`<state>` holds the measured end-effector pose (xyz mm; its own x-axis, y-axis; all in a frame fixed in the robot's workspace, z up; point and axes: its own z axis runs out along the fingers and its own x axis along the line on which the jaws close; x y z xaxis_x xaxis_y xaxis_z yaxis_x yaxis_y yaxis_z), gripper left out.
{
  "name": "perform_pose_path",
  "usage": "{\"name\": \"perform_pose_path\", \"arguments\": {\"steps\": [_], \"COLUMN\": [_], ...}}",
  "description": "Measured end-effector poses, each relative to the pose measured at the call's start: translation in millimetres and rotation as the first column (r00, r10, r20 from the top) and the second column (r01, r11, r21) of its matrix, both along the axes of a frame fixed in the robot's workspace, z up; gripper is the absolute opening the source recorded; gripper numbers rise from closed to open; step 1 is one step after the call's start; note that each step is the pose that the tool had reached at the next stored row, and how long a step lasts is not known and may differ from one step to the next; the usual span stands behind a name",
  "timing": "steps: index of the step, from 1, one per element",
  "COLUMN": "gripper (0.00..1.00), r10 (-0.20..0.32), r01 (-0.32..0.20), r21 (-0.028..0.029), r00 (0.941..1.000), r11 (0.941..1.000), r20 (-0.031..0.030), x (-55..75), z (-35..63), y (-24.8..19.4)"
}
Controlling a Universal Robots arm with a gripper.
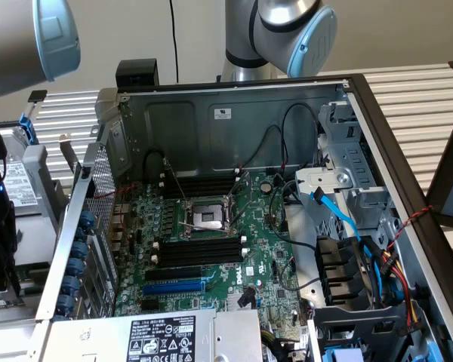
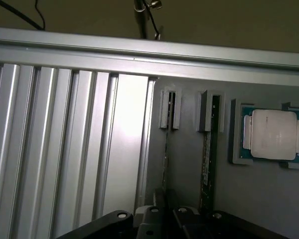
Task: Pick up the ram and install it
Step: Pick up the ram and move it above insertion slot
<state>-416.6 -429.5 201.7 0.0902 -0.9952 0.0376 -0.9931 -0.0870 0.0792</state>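
Jaw state cannot be told; gripper (image 2: 165,221) is seen at the ram (image 2: 166,149).
Ram is stood in grey holder (image 2: 162,110), beside ribbed rails (image 2: 65,149).

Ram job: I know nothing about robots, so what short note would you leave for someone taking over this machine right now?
Tool: close over the ram stick farther from the processor chip; contact unclear.
Ram: that stick and a second stick stand on edge in the grey rack beside the ribbed table.
Done: nothing seated; the motherboard has black slots that look empty.
Left: pick-up and install.
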Motion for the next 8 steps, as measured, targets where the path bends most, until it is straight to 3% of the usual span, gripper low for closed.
{"name": "perform_pose_path", "arguments": {"steps": [8], "gripper": [0.13], "r10": [0.000], "r01": [0.000], "r21": [0.0000], "r00": [1.0000], "r11": [1.0000], "r20": [0.0000], "x": [0.0], "z": [0.0], "y": [0.0]}}
